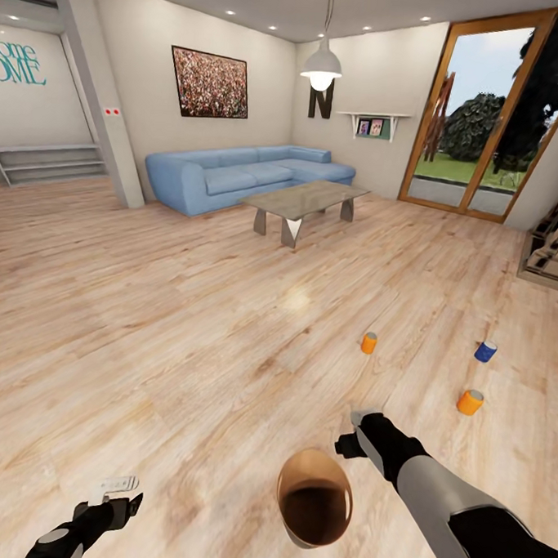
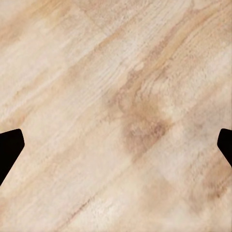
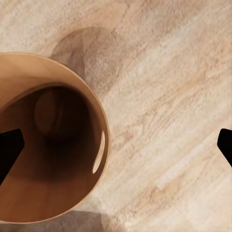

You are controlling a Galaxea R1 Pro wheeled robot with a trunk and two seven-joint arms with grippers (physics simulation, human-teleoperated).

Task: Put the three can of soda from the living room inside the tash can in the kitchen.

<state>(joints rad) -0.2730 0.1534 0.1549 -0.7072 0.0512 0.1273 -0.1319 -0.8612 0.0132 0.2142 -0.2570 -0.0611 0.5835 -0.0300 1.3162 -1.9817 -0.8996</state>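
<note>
The living room spreads before me: pale wood-plank floor (image 1: 187,323), with a blue corner sofa (image 1: 243,175) at 12 o'clock against the far wall and a grey low table (image 1: 303,202) just in front of it.

The tash can (image 1: 315,498), a small round tapered bucket, light tan outside and coppery-brown inside, stands on the floor close to me at 6 o'clock. A slot handle shows as a bright slit near its rim in the right wrist view (image 3: 99,154). Its interior is dark at the bottom; no can lies in it.

The three soda cans stand upright on the floor at about 2 o'clock, well apart from the bucket and from each other. One orange can (image 1: 369,343) is the leftmost. The blue can with a white band (image 1: 485,351) is the farthest right. The second orange can (image 1: 470,402) is nearest to me.

My right gripper (image 1: 354,434) hangs just beside the bucket at its 1 o'clock; its black fingers (image 3: 9,150) are spread wide and grasp nothing. My left gripper (image 1: 114,491) hovers over bare floor at 8 o'clock; its fingers (image 2: 9,152) are likewise spread wide and hold nothing.
</note>
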